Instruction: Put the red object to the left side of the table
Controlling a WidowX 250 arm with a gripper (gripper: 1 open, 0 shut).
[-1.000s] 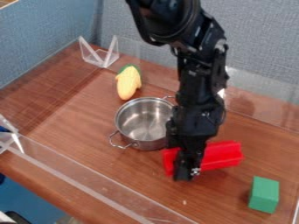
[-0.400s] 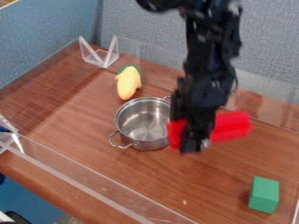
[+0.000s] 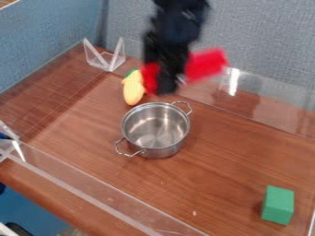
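Note:
The red object (image 3: 204,63) is a long bright red block, lifted well above the table (image 3: 74,120) near its back middle. My gripper (image 3: 165,79) is shut on it, with the dark fingers across the block's middle and red showing on both sides. The block hangs tilted, its right end higher. Motion blurs the arm and the block. The block is above and just right of the yellow toy corn cob.
A steel pot (image 3: 154,129) with side handles stands at the table's centre. A yellow toy corn cob (image 3: 132,88) lies behind it to the left. A small green block (image 3: 279,204) sits at the front right. Low clear acrylic walls (image 3: 101,57) edge the table.
The gripper has lifted the red object from the tabletop right of the pot and carried it up, back and to the left, over the pot's far side.

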